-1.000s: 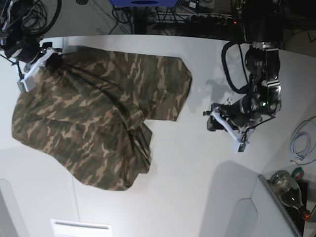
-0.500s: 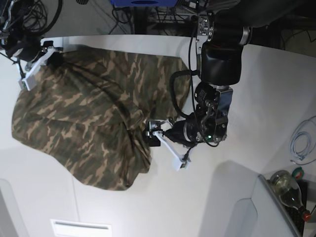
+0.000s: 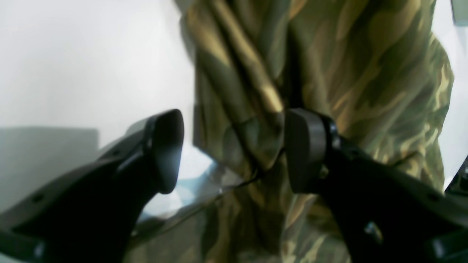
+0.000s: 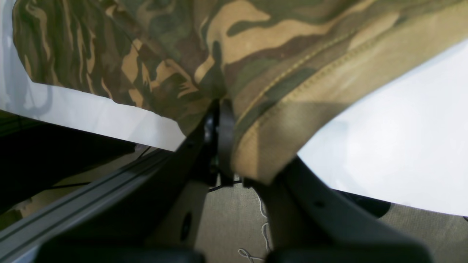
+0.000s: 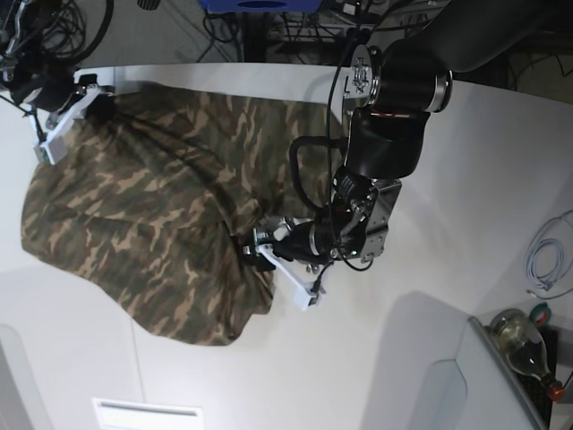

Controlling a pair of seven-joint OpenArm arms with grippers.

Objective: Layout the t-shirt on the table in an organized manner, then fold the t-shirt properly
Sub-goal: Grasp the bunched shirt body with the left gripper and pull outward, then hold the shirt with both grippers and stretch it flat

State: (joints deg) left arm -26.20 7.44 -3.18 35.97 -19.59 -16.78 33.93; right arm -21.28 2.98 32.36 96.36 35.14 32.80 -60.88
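One camouflage t-shirt (image 5: 152, 224) lies rumpled on the white table (image 5: 421, 340), olive, brown and tan. The right gripper (image 5: 79, 109) is clamped on its hem at the far corner. The left gripper (image 5: 273, 264), fingers apart, straddles a bunched fold, possibly touching it.

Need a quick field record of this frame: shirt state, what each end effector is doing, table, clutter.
shirt: t-shirt bunched and creased, not laid flat
table: white table, shirt covers its left part in the base view
right end effector: shut on a hemmed edge of the shirt, at the far left corner in the base view
left end effector: jaws apart around a bunched fold at the shirt's near right edge, one pad against the cloth
clutter: coiled cable, bottle at lower right
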